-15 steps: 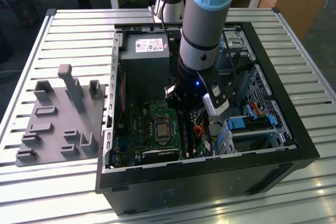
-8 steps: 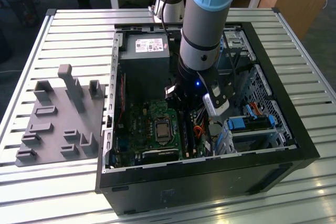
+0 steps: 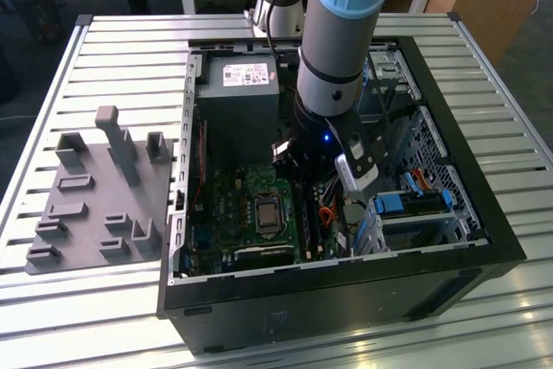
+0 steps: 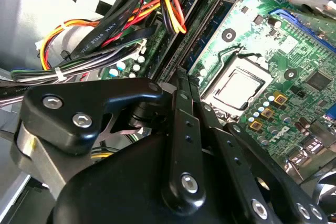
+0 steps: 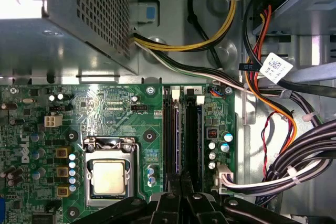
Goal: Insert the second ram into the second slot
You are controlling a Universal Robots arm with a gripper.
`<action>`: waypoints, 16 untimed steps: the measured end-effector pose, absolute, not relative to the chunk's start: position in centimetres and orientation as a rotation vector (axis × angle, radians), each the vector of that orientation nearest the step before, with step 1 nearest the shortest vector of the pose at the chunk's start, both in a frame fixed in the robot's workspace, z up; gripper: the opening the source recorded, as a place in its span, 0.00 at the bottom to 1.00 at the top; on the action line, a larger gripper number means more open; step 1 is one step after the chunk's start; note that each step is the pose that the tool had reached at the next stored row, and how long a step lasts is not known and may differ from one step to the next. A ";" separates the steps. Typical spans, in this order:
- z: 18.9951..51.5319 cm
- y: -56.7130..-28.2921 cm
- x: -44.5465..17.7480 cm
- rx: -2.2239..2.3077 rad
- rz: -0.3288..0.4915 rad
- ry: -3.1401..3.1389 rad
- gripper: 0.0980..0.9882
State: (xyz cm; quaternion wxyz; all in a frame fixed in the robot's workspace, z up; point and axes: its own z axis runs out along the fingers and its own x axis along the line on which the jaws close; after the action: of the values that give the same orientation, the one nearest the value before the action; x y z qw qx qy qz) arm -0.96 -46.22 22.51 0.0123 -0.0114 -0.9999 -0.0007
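In the first wrist view the second ram point(image 5: 180, 140) shows edge-on as a thin dark blue strip, upright and running along the memory slots point(image 5: 192, 135) beside the processor socket point(image 5: 109, 177). My gripper point(image 5: 181, 184) sits over the near end of that strip, its two fingers close together with the strip's edge between them. The second wrist view shows the same narrow fingers point(image 4: 178, 98) pointing down at the slot area of the green motherboard point(image 4: 294, 61). In the exterior view my arm point(image 3: 333, 58) reaches down into the open computer case point(image 3: 484, 231).
Cable bundles point(image 5: 278, 129) hang close beside the slots. The power supply point(image 3: 238, 79) fills the case's far end, and blue drive brackets point(image 3: 406, 205) stand toward the exterior view's right. A grey holder fixture point(image 3: 99, 196) lies on the slatted table outside the case.
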 end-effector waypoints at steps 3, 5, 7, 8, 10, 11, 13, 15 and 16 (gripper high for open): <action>22.5 -46.3 -1.0 -0.035 -0.002 -3.117 0.02; 22.5 -46.3 -1.0 -0.035 -0.002 -3.117 0.02; 22.5 -46.4 -1.0 -0.035 -0.002 -3.117 0.02; 22.5 -46.4 -1.0 -0.035 -0.002 -3.117 0.02; 22.5 -46.4 -1.0 -0.035 -0.002 -3.117 0.02; 22.5 -46.4 -1.0 -0.035 -0.002 -3.117 0.02; 22.5 -46.4 -1.0 -0.035 -0.002 -3.117 0.02; 22.5 -46.4 -1.0 -0.036 -0.002 -3.117 0.02; 22.5 -46.4 -1.0 -0.037 -0.002 -3.117 0.02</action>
State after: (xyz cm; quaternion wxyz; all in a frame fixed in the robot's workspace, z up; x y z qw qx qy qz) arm -1.00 -46.44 22.49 0.0124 -0.0118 -0.9999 -0.0006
